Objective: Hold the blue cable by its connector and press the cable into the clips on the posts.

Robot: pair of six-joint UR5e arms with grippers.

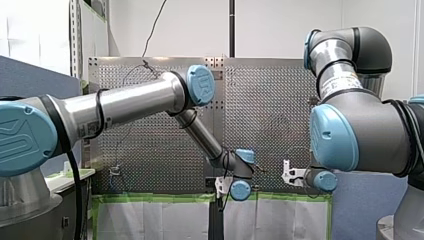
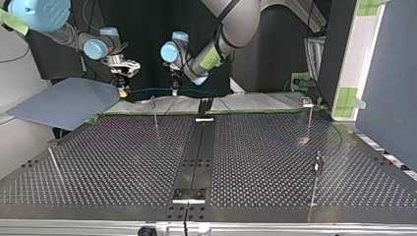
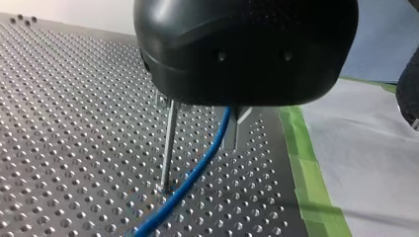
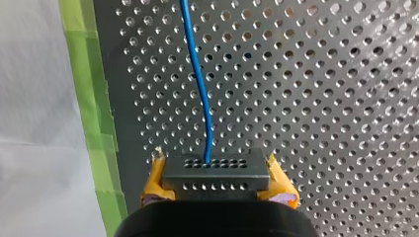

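Observation:
The blue cable (image 4: 197, 74) leaves a dark grey connector (image 4: 216, 177), on which my right gripper (image 4: 217, 165) is shut with its yellow pads (image 4: 279, 173). In the top view my right gripper (image 2: 121, 88) hangs at the table's far edge. From it the cable (image 2: 147, 90) runs level to my left gripper (image 2: 174, 87). My left gripper (image 3: 228, 111) is shut on the cable (image 3: 197, 170), which slopes down from under its black body. A thin metal post (image 3: 168, 143) stands right beside the cable. The post's top is hidden by the gripper body.
Other thin posts (image 2: 310, 118) (image 2: 317, 169) (image 2: 54, 164) stand on the perforated table (image 2: 123, 162). A black rail (image 2: 196, 147) runs down its middle, with a small bracket (image 2: 204, 109) at the far end. Green tape (image 3: 306, 168) and white sheeting border the table. A blue-grey panel (image 2: 64, 101) lies beside it.

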